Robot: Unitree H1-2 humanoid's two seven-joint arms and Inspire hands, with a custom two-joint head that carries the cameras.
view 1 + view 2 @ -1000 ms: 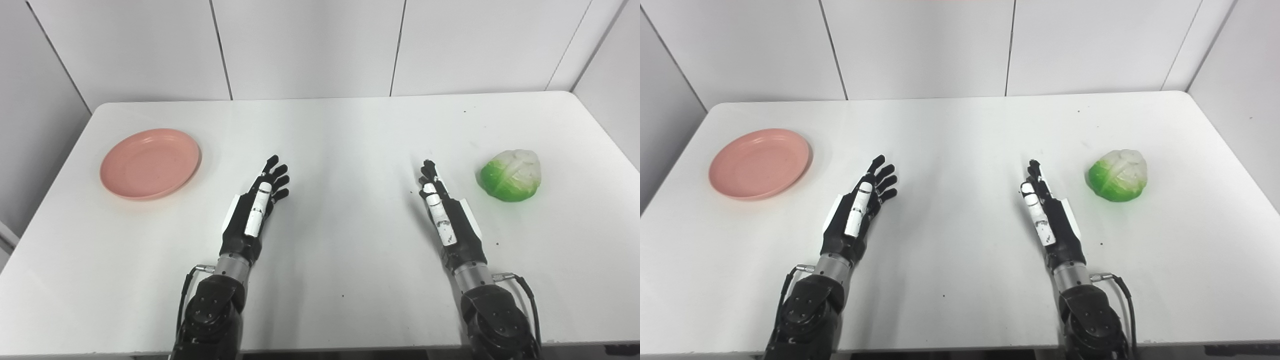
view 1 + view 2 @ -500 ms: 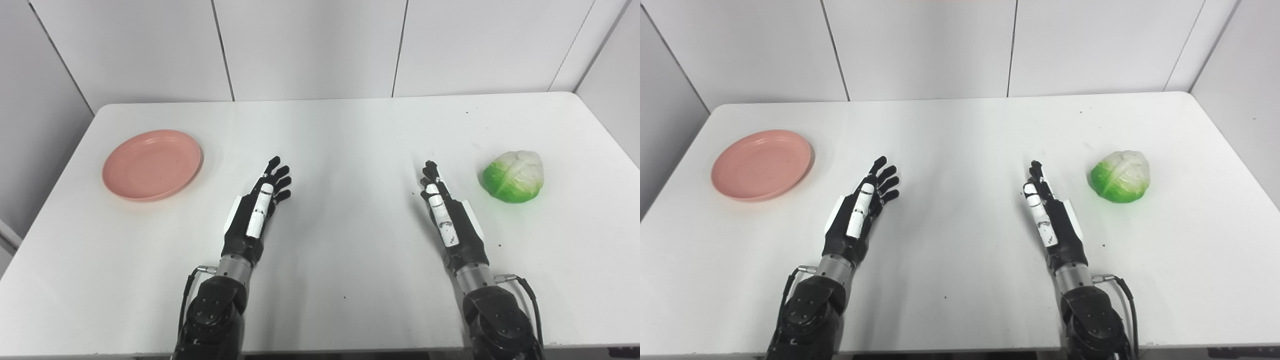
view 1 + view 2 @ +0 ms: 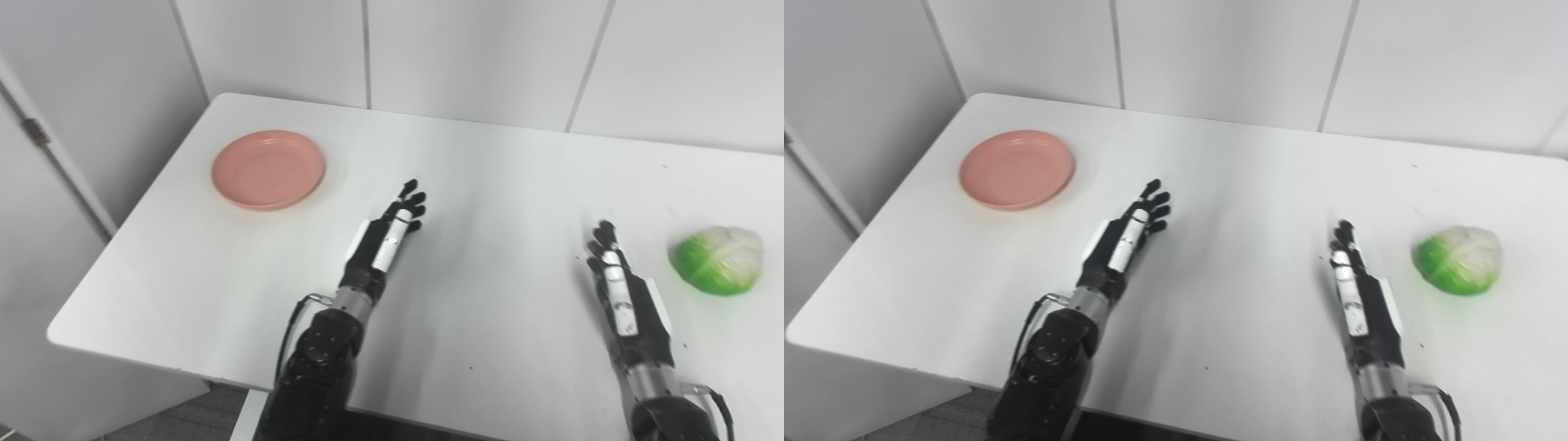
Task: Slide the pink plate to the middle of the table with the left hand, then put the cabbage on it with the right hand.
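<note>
1. The pink plate [image 3: 268, 169] sits on the white worktop [image 3: 490, 184] near its far left corner, at about 10 o'clock from the left hand [image 3: 384, 240].
2. The left hand lies empty, fingers stretched and spread, well apart from the plate.
3. The cabbage [image 3: 716, 268] rests at 2 o'clock from the right hand [image 3: 621, 294], untouched.
4. The right hand is empty, fingers straight and close together.
</note>
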